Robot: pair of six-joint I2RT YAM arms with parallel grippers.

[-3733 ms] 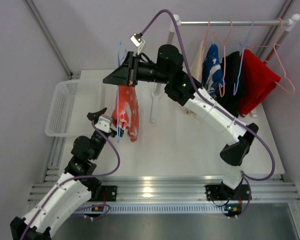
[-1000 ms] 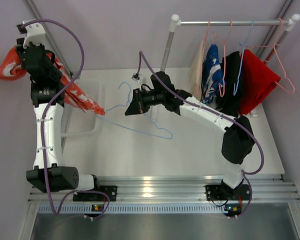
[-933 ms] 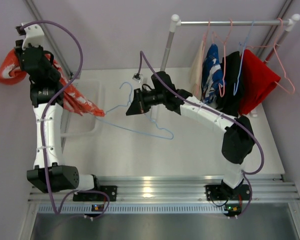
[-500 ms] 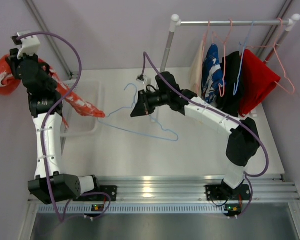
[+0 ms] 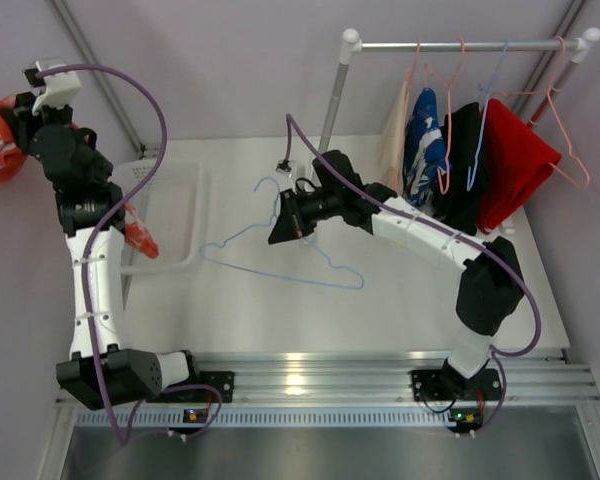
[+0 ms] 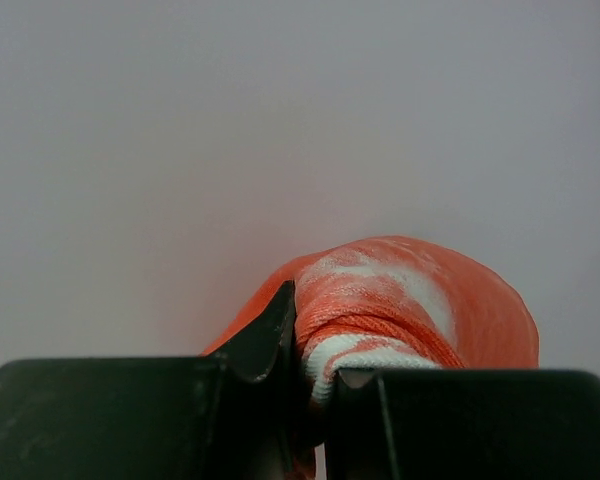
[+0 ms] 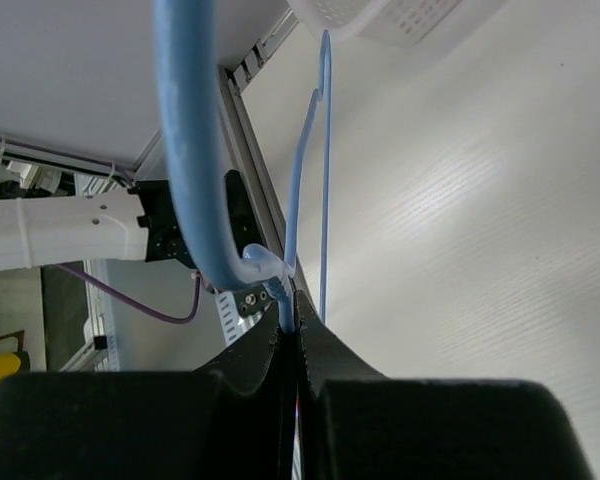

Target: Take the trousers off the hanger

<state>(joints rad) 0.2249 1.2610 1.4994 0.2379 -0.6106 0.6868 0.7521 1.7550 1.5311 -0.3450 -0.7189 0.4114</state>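
**Holding the orange pair up high on the left, hanger out in the middle**

Far left, the left gripper (image 6: 312, 370) is raised way up beside the wall. Its jaws are pinched narrow on the orange-red trousers (image 6: 410, 300), white marks and all. One end bunches past the fingers, and another bit hangs lower by the arm, above the white basket (image 5: 198, 215).

So that pair is off the blue hanger (image 7: 185, 150). The right gripper (image 7: 292, 340) has the hanger clamped tight at the base of its hook, above the table (image 5: 380, 310), well apart from the orange cloth.

On the right, the rail (image 5: 460, 45) carries the rest on their own hangers: beige trousers (image 5: 395, 125), blue patterned trousers (image 5: 423, 135), black trousers (image 5: 465, 165), then red trousers (image 5: 515, 165).
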